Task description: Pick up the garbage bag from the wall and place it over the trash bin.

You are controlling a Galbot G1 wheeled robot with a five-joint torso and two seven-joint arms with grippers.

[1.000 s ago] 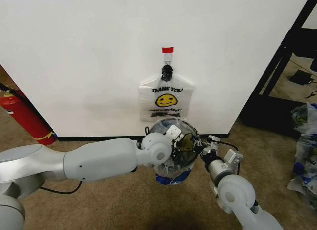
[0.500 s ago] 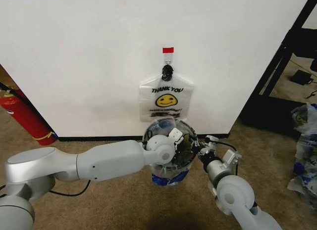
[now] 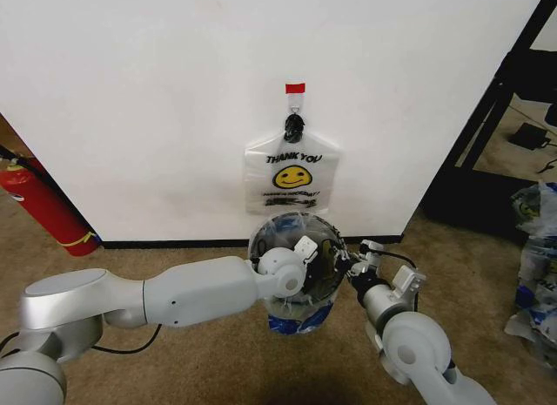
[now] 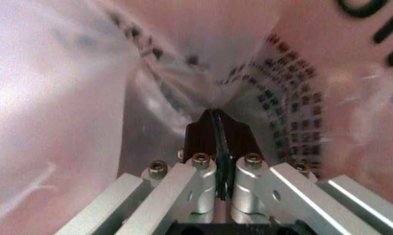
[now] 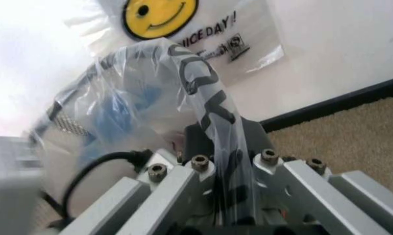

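Two grippers work one thin translucent white plastic garbage bag (image 3: 294,270) with blue patches, stretched over the mouth of a small round black wire-mesh trash bin (image 3: 324,274) that stands on brown carpet just in front of the plain white wall (image 3: 157,100). The left gripper (image 3: 312,248) reaches in from the robot's left and sits over the bin's opening, its jaws shut on nothing and pushing down inside the bag, as the left wrist view shows (image 4: 217,147). The right gripper (image 3: 359,264) holds the opposite edge beside the bin, jaws clamped on a band of printed plastic (image 5: 216,161).

Done well, this step seems to call for spreading the film evenly and easing the hem down past the rim on both sides, keeping tension gentle so the thin plastic neither tears nor slips free.

A second smiley "THANK YOU" bag (image 3: 292,178) hangs from the red-taped hook (image 3: 295,90) directly above the bin and could brush the arms if they rise. A red fire extinguisher (image 3: 43,209) stands well apart to the left, a dark shelf frame (image 3: 496,100) to the right.
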